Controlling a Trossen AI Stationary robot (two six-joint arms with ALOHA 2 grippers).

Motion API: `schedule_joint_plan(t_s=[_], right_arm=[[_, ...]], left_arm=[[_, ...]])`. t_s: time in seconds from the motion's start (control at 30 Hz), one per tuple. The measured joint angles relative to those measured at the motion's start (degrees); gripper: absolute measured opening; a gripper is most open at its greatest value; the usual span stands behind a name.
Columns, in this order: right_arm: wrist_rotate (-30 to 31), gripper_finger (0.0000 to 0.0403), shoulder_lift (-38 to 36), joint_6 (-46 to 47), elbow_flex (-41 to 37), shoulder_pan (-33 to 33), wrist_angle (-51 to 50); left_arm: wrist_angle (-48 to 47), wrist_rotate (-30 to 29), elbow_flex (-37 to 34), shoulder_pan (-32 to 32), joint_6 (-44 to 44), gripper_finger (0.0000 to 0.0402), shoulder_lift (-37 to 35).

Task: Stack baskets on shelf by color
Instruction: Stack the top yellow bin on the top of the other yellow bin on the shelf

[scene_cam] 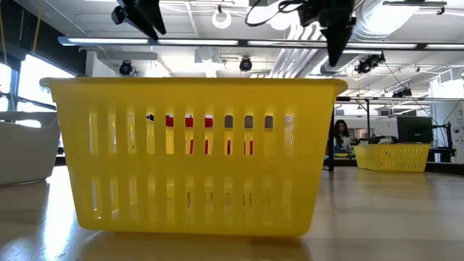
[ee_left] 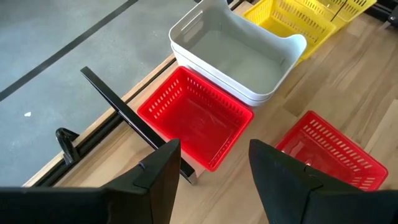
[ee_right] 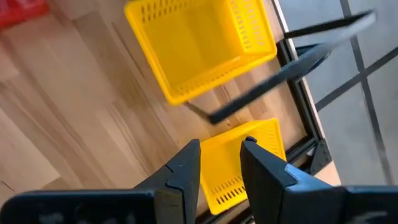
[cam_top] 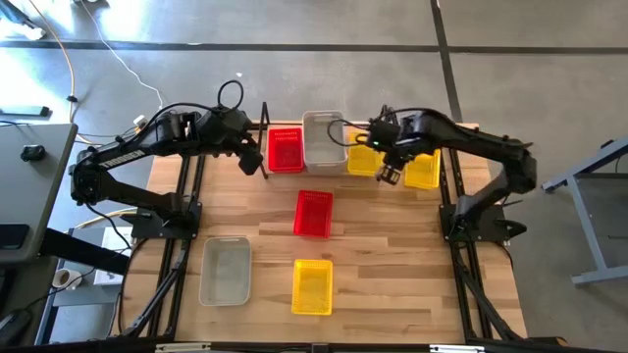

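The shelf [ee_left: 115,103] runs along the table's [cam_top: 392,265] far edge, and three baskets sit on it in a row. At one end is a red basket [cam_top: 286,150]. Next to it is the clear-grey stack [cam_top: 324,139] (the left wrist view shows two nested). Then comes a yellow basket at the other end, and a second yellow basket stands on the table, just past the shelf's end post.

My left gripper [cam_top: 251,157] hangs just beside the shelf's red basket, on its outer side, near the black upright post. Its fingers [ee_left: 155,180] are part open with nothing between them.

My right gripper [cam_top: 391,175] hovers over the shelf's other end, above the gap between the two yellow baskets. Its fingers [ee_right: 185,169] stand a little apart with only a narrow slot between them, and they pinch nothing.

Off the shelf, out on the table, three more baskets lie loose. Another red basket [cam_top: 313,213] is nearest the shelf, in front of the clear-grey stack. A single clear-grey basket [cam_top: 226,270] and a third yellow basket [cam_top: 312,286] are well away from the shelf, toward the table's near edge. That yellow one fills the low view.
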Motion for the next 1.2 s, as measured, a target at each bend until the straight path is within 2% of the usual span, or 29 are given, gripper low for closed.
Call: schedule_joint_plan(t_s=[0.23,0.5,0.7,0.87,1.03,1.2], right_arm=[[-1.97,0.0098,-11.38,-0.67,-13.78,-1.87,7.16],[-10.42,0.0098,-20.17,-7.1,-27.07,-6.74,15.46],[-12.32,0.0103,-21.32,-9.11,-33.74,-8.21,18.47],[-13.3,0.0127,-21.32,-9.61,-37.8,-8.19,19.39],[-13.77,0.0148,-21.32,-14.21,-41.34,-8.06,21.25],[-12.82,0.015,-21.32,-19.56,-44.49,-8.06,23.19]], left_arm=[[0.07,-0.02,0.0,0.0,-0.04,0.018,0.0],[0.11,-0.11,0.0,0.0,-0.51,0.018,0.0],[0.11,-0.26,0.0,0.0,-0.92,0.018,0.0],[0.11,-0.48,0.0,0.0,-0.93,0.018,0.0],[0.11,-0.48,0.0,0.0,-0.94,0.018,0.0],[0.11,-0.49,0.0,0.0,-0.94,0.018,0.0]])
